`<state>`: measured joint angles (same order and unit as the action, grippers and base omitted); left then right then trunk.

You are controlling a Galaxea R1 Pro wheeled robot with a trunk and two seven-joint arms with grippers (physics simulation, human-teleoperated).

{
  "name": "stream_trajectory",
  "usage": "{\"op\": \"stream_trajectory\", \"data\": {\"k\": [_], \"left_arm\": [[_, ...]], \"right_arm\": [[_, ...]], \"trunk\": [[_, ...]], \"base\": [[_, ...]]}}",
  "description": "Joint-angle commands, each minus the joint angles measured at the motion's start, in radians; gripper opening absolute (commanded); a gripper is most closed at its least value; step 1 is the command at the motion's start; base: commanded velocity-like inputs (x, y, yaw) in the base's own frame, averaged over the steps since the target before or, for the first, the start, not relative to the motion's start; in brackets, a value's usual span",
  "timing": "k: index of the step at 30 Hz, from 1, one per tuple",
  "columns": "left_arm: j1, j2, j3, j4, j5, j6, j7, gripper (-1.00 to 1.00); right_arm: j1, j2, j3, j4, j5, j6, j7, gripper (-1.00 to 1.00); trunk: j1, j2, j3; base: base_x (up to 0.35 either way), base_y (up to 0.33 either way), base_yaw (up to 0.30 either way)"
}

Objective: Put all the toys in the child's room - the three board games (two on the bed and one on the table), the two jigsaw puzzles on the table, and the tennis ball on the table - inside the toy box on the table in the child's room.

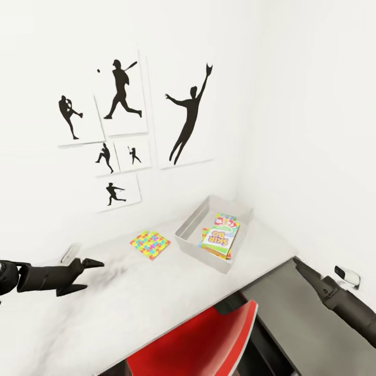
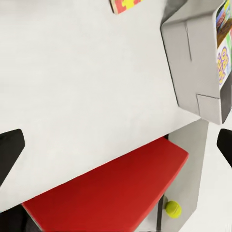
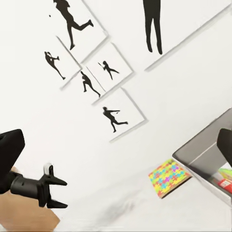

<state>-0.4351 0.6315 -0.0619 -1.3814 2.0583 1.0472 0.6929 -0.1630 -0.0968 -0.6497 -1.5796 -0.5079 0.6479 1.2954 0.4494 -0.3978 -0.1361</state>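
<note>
With both our left gripper [image 1: 96,274] and right gripper [image 1: 298,262] fingers spread empty, we risk shoving the jigsaw puzzle [image 1: 150,244] along the worktop [image 1: 156,292] instead of lifting it into the toy box [image 1: 196,245].

The stack of board games [image 1: 220,237] in the toy box [image 1: 196,245] is being shown only by its top covers, the lower boxes being hidden beneath. The red chair [image 1: 201,342] is being cut off by the head view's lower edge. In the left wrist view the jigsaw puzzle [image 2: 124,4] is being clipped by the picture's edge. The right gripper's [image 1: 298,262] jaw gap is wide open.
</note>
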Motion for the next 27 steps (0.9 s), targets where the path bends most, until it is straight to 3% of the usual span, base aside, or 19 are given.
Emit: {"op": "stream_trajectory", "data": {"k": [1, 4, 6, 7, 9, 13, 16, 20, 23, 27], "left_arm": [[-0.010, -0.001, -0.012, -0.003, -0.038, 0.000, 0.010, 1.00], [-0.048, -0.020, -0.022, -0.010, -0.133, 0.000, 0.008, 1.00], [-0.108, -0.053, -0.032, -0.013, -0.213, 0.000, 0.008, 1.00], [-0.120, -0.062, -0.037, -0.013, -0.232, 0.000, 0.008, 1.00], [-0.154, -0.109, -0.074, -0.014, -0.313, 0.000, 0.007, 1.00], [-0.174, -0.178, -0.138, -0.017, -0.399, 0.000, 0.008, 1.00], [-0.177, -0.202, -0.153, -0.004, -0.423, 0.000, 0.006, 1.00], [-0.173, -0.207, -0.126, 0.003, -0.423, 0.000, -0.027, 1.00], [-0.165, -0.212, -0.111, -0.001, -0.428, 0.000, -0.115, 1.00], [-0.159, -0.214, -0.101, 0.001, -0.426, 0.000, -0.112, 1.00]], "right_arm": [[-0.001, -0.002, 0.018, -0.002, -0.004, 0.009, -0.027, 1.00], [-0.003, -0.001, 0.052, -0.005, -0.004, 0.010, -0.083, 1.00], [-0.007, -0.002, 0.096, -0.006, -0.004, 0.010, -0.120, 1.00], [-0.008, -0.003, 0.108, -0.006, -0.003, 0.010, -0.125, 1.00], [-0.010, -0.007, 0.142, -0.007, -0.003, 0.010, -0.139, 1.00], [-0.012, -0.011, 0.163, -0.008, -0.003, 0.010, -0.146, 1.00], [-0.012, -0.012, 0.168, -0.008, -0.003, 0.010, -0.149, 1.00], [-0.013, -0.012, 0.170, -0.008, -0.003, 0.010, -0.150, 1.00], [-0.013, -0.012, 0.171, -0.008, -0.003, 0.010, -0.151, 1.00], [-0.013, -0.012, 0.173, -0.008, -0.003, 0.010, -0.151, 1.00]], "trunk": [[0.001, -0.002, -0.002], [0.001, -0.002, 0.000], [0.001, -0.002, 0.001], [0.001, -0.002, 0.002], [0.001, -0.002, 0.003], [0.001, -0.002, 0.005], [0.001, -0.002, 0.006], [0.001, -0.002, 0.008], [0.001, -0.002, 0.009], [0.001, -0.002, 0.011]], "base": [[-0.002, 0.000, 0.262], [-0.001, 0.000, 0.262], [0.000, 0.000, 0.263], [0.000, 0.000, 0.263], [0.000, 0.000, 0.263], [0.000, 0.000, 0.263], [0.000, 0.000, 0.263], [0.000, 0.000, 0.263], [0.000, 0.000, 0.263], [0.000, 0.000, 0.263]]}}
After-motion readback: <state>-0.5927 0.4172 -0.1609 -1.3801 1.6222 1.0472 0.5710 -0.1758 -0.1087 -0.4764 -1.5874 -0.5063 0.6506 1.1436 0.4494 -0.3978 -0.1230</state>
